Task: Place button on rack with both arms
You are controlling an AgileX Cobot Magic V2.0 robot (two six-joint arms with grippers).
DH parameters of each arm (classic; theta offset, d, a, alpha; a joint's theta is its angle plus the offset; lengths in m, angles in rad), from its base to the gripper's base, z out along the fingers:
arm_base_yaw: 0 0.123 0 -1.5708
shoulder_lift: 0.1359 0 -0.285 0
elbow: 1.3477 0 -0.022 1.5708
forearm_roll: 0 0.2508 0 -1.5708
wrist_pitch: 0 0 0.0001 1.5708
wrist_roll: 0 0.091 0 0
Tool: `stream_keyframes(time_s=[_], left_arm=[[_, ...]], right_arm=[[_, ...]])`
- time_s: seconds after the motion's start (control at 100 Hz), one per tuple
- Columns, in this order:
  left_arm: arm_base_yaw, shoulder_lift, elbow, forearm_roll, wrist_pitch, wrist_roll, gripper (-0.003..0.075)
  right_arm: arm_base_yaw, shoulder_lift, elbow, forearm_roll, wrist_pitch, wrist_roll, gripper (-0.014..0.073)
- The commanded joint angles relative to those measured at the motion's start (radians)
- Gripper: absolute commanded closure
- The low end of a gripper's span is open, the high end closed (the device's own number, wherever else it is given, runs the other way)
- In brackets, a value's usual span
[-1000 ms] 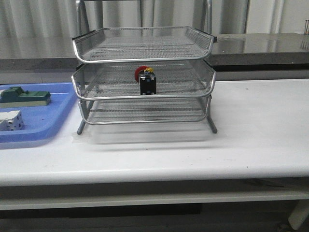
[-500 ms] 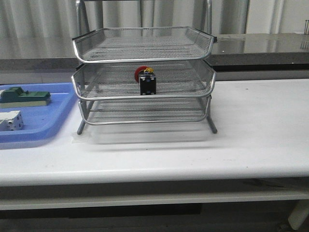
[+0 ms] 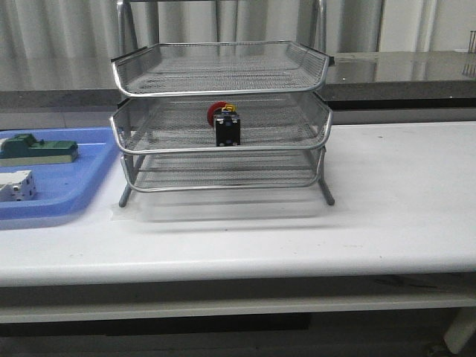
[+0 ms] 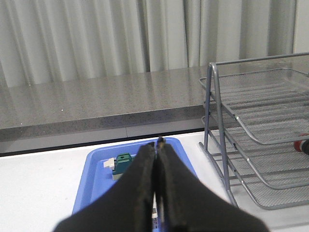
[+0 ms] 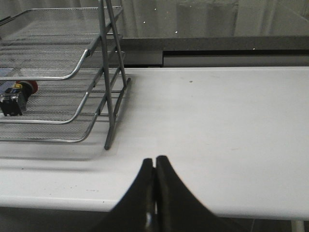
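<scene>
The button, red cap with a black body, stands on the middle tier of the silver wire rack in the front view. It also shows in the right wrist view, and its red cap peeks at the edge of the left wrist view. Neither arm shows in the front view. My left gripper is shut and empty, in front of the blue tray, left of the rack. My right gripper is shut and empty, over the table's front edge, right of the rack.
A flat blue tray lies left of the rack with a green block and a white block in it. The green block also shows in the left wrist view. A grey counter runs behind the table.
</scene>
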Motion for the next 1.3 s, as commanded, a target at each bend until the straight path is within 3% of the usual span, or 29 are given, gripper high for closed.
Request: stream_keyframes(time_s=[0.0,0.41,1.29], left_arm=[[-0.001,0.010,-0.026,-0.011,-0.088,-0.010,0.0741],[-0.001,0.010,-0.026,-0.011,-0.088,-0.010,0.0741],[-0.001,0.010,-0.026,-0.011,-0.088,-0.010,0.0741]], right_arm=[[-0.006,-0.045,0.033,-0.040,-0.137,0.033,0.0651],[-0.006,-0.258,0.261,-0.040,-0.230,0.048,0.0651],[-0.006,-0.256,0.260,-0.041,-0.223,0.048,0.0651]])
